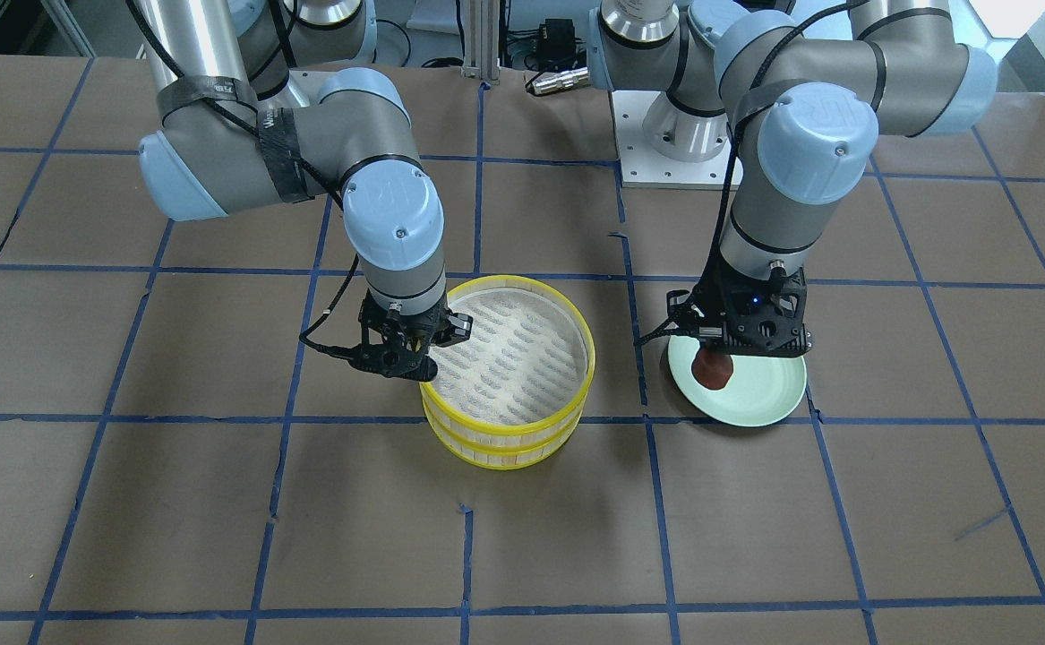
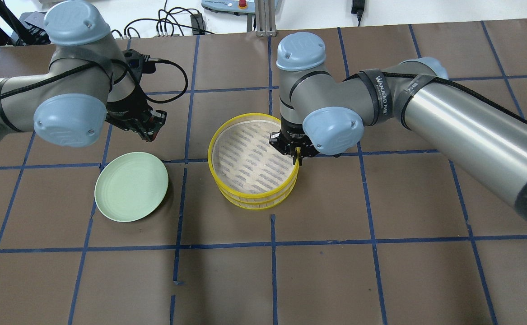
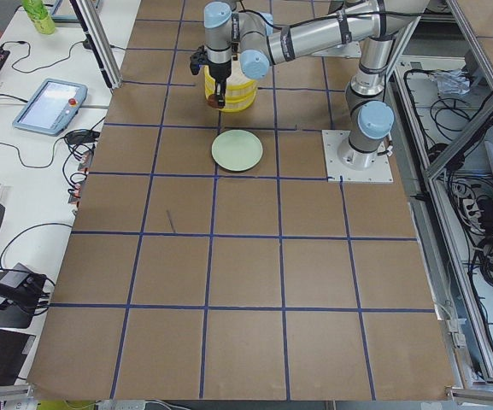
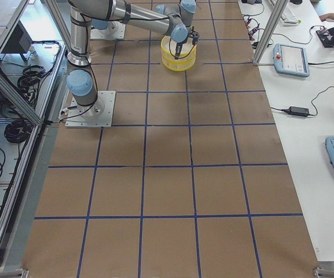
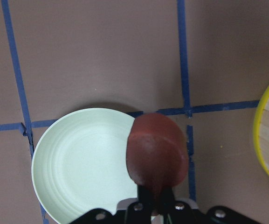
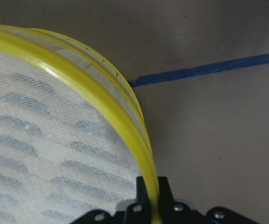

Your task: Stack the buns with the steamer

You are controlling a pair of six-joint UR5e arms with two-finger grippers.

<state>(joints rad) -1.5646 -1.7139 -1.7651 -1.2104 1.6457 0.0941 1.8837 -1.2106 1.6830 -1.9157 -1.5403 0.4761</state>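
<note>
My left gripper (image 1: 715, 351) is shut on the dark reddish-brown bun (image 1: 712, 370) and holds it above the steamer-side edge of the pale green plate (image 1: 755, 394). The left wrist view shows the bun (image 5: 156, 154) between the fingers over the plate's rim (image 5: 73, 158). In the overhead view the plate (image 2: 131, 186) is bare. My right gripper (image 1: 423, 365) is shut on the rim of the yellow steamer (image 1: 509, 358), two stacked tiers with a white mesh liner on top. The right wrist view shows the rim (image 6: 125, 121) pinched. The white bun is hidden or out of view.
The brown table carries a blue tape grid (image 1: 647, 421). The left arm's white base plate (image 1: 656, 175) sits behind the plate. The steamer (image 2: 254, 162) and the plate stand about half a plate width apart.
</note>
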